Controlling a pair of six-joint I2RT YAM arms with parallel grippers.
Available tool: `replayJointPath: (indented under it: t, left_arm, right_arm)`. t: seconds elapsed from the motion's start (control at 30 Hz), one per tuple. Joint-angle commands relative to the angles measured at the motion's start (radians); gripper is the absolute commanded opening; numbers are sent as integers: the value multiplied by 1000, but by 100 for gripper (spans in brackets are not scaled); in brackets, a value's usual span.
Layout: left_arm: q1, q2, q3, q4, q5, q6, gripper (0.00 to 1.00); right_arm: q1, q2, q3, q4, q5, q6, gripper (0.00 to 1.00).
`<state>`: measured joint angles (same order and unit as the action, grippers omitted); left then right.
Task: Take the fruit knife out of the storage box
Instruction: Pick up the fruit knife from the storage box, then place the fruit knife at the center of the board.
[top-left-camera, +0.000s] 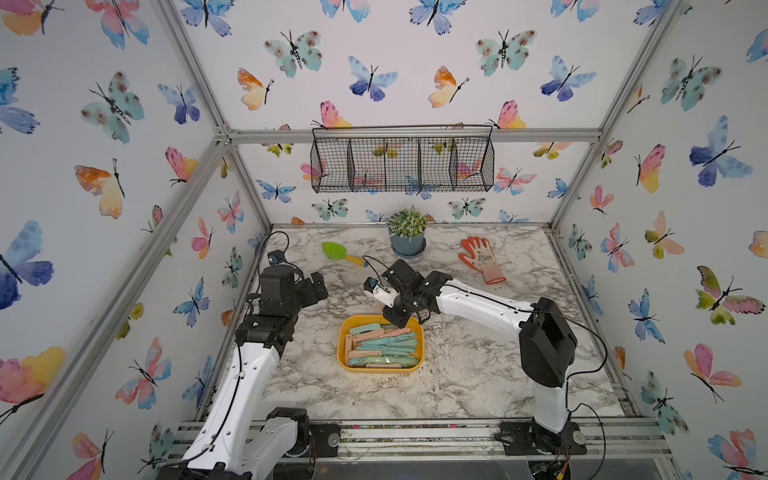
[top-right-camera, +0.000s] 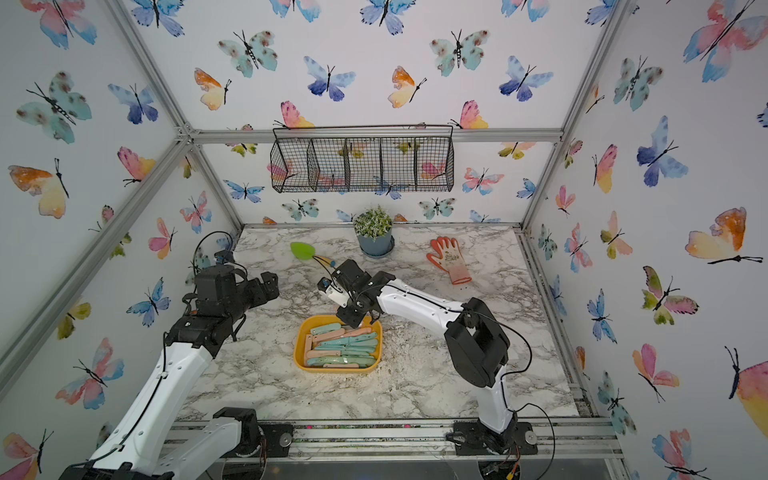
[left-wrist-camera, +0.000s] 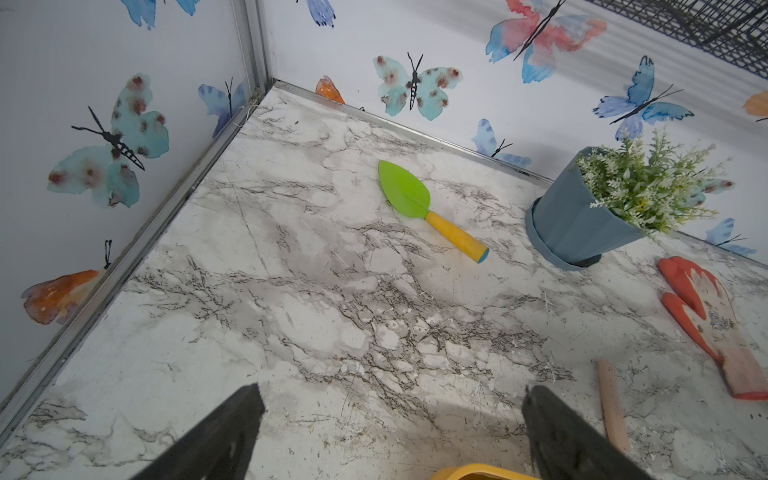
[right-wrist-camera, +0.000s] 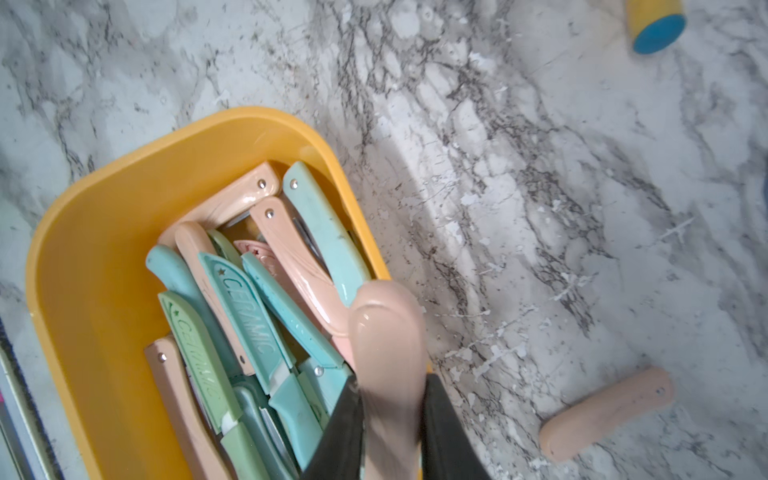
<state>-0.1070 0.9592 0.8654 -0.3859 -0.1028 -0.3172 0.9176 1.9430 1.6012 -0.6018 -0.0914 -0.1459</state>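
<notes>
**R claw (right-wrist-camera: 392, 386) clamps a pink fruit knife (right-wrist-camera: 386, 332)** at bottom centre of the R wrist view. Its black fingers (right-wrist-camera: 345, 424) press both flanks of the handle, with a gap no wider than the knife. The knife is blurred. Its rounded free end shows over the right-hand rim of the yellow storage box (right-wrist-camera: 104, 249); whether it touches the pile beneath can't be told. The box holds a heap of teal, green & pink knives (right-wrist-camera: 249, 316), some marked CERAMIC, mostly lengthwise, one crosswise.

In both top views the box (top-left-camera: 340, 345) sits just below frame centre on the marble table (top-left-camera: 478, 374). The R claw (top-left-camera: 399, 320) hangs over its upper-right corner, arm reaching in from the right. The L claw (top-left-camera: 318, 286) is left of centre, apart from the box. In the L wrist view its fingers (left-wrist-camera: 232, 436) stand wide apart over marble, released.

A second pink knife (right-wrist-camera: 606, 415) lies on the table at lower right of the R wrist view, near the box but not touching.

Open marble runs right of & below the box as far as the front rail (top-left-camera: 415, 432). A green trowel (top-left-camera: 338, 252), plant pot (top-left-camera: 407, 241) & orange glove (top-left-camera: 482, 259) line the upper part of the table, well apart from the box. A wire basket (top-left-camera: 401, 164) hangs on the back wall above.
</notes>
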Motion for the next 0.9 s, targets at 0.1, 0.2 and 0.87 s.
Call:
replayJointPath:
  t: [0.1,0.2,0.87]
  left_arm:
    - [-3,-17,-11,1,-6,9,98]
    - [-3,-19,-11,0,-3,9,98]
    - [-2,-20,-16,1,8,7,98]
  right_arm:
    - [-94,-51,34,8,-24,141,17]
    - [-142,-59,23,15,2,198,17]
    - [-408,-3,-196,189,-151,464,16]
